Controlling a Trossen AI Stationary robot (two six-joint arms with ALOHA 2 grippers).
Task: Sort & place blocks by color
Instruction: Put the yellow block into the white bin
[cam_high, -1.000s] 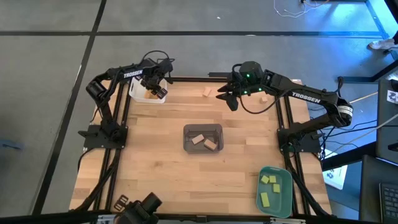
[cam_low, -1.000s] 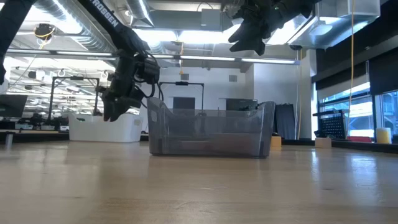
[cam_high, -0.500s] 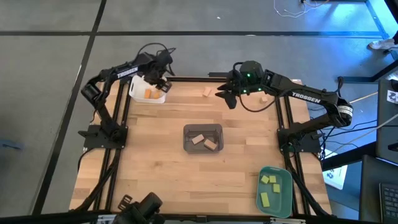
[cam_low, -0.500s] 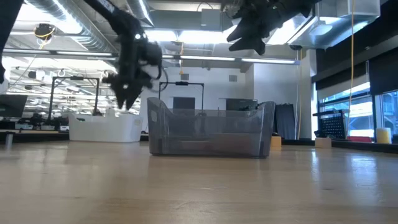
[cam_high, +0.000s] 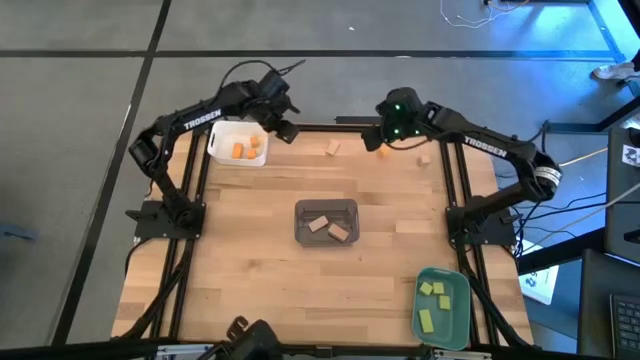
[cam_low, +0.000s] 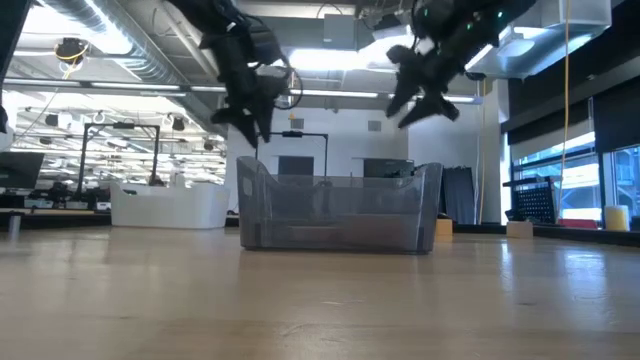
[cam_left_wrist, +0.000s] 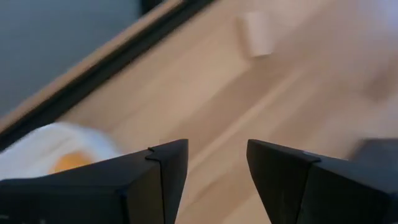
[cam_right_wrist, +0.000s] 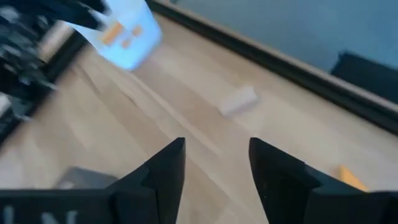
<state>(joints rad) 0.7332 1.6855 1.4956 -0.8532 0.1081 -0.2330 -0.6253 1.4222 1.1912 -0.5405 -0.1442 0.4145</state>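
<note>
High view, sorting in progress.
Loose blocks: tan block (cam_high: 332, 148) at 12 o'clock near the far table edge; orange block (cam_high: 382, 152) just beside it toward 1 o'clock; second tan block (cam_high: 424, 157) farther toward 1 o'clock.
Sorted blocks: three orange pieces in the white tray (cam_high: 222, 140) at 11 o'clock; two tan pieces in the grey tray (cam_high: 301, 212) at centre; three yellow-green pieces in the teal tray (cam_high: 452, 316) at 5 o'clock.
Right gripper (cam_right_wrist: 214, 163): fingers parted, empty, above the orange block.
Left gripper (cam_left_wrist: 214, 163): fingers parted, empty, between white tray and nearest tan block.
Handling note: likely next is a pick; centre the fingers over one block, descend straight, close only when both pads flank it, avoid nudging neighbours.
</note>
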